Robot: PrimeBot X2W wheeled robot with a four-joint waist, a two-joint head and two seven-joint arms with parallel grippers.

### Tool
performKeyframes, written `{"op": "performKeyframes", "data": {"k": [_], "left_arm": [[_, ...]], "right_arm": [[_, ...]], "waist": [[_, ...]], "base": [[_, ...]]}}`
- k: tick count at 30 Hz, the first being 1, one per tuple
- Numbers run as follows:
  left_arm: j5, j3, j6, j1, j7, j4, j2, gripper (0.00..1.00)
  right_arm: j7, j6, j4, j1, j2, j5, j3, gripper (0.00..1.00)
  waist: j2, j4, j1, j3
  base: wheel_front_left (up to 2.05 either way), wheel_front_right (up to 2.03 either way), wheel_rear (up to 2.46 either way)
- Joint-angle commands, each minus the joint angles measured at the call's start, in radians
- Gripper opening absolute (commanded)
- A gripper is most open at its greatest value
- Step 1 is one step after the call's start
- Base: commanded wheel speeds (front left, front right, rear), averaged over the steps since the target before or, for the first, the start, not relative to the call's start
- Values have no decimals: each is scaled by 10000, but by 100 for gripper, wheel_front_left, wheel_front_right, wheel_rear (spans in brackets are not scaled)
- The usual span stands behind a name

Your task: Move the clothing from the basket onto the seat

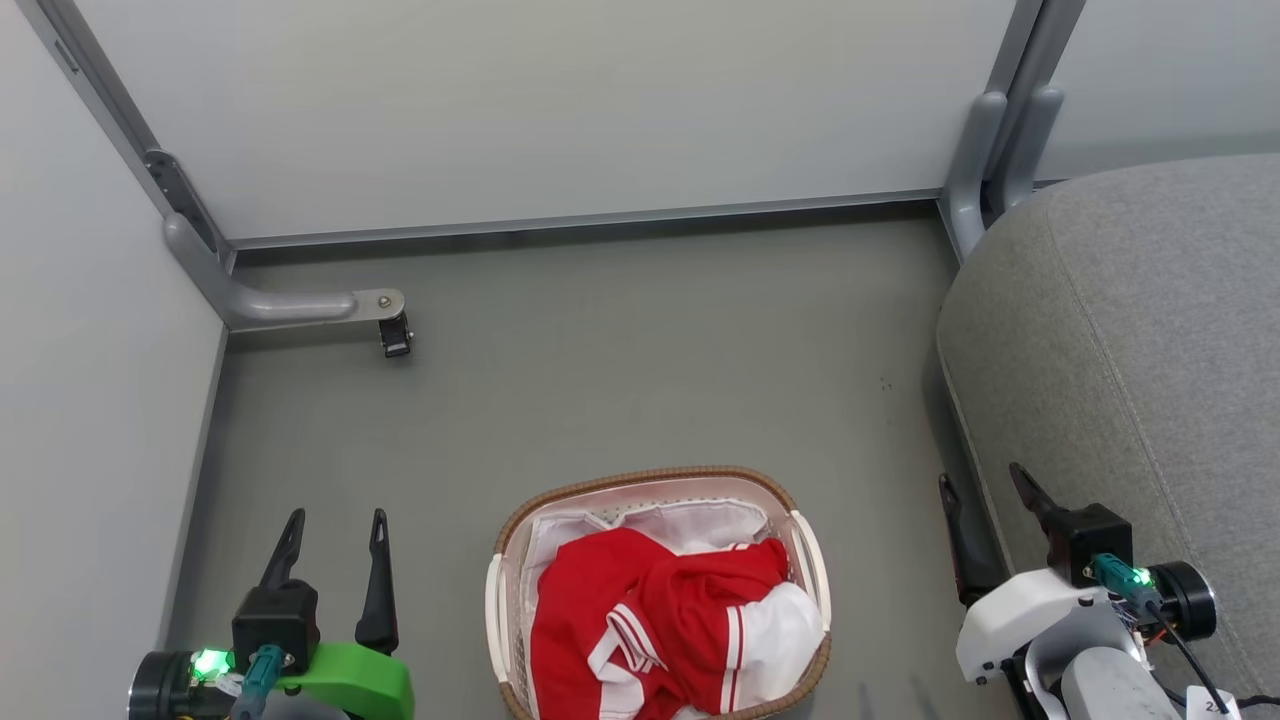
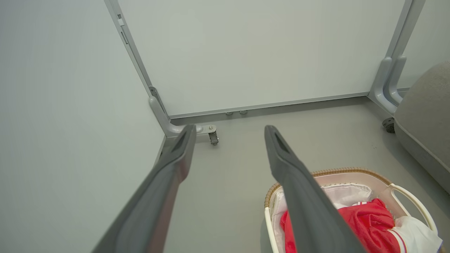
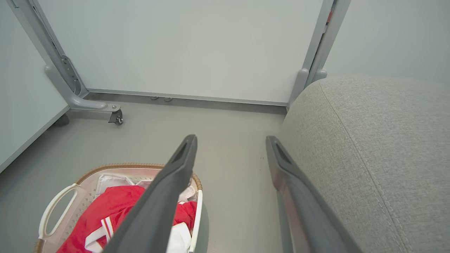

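Left gripper (image 1: 337, 520) sat at seven o'clock, fingers spread wide, nothing held; right gripper (image 1: 980, 478) at five, just as wide and empty. Between them at six, the clothing (image 1: 640, 610) lay bunched in the basket (image 1: 640, 474). The seat (image 1: 1130, 330) stood at three.

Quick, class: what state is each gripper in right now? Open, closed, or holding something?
Left gripper: jaws open, holding nothing.
Right gripper: jaws open, holding nothing.
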Motion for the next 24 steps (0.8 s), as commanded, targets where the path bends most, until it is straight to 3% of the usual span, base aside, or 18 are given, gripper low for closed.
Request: {"op": "performKeyframes", "data": {"k": [1,6,17,24], "left_arm": [[106,38,-56,-76,-38,-6,-22,100],[116,-81,-251,-347,-36,135,-73,100],[-930,-680,-794,-1509,-19,1124,-207,100],[-1826,-2221,-821,-2580,-21,1970,-224,100]], "right_arm": [[-50,-3,-84,-125,-27,-19,12,100],[-50,-3,-445,-387,-20,52,61,100],[-49,-5,-1336,-1469,-15,313,277,100],[-49,-6,-1930,-2271,-14,539,439,100]], "waist": [[0,-49,0,168],[0,-148,0,675],[0,-566,0,2547],[0,-1044,0,3769]], "base": [[0,0,0],[0,0,0],[0,0,0],[0,0,0]]}}
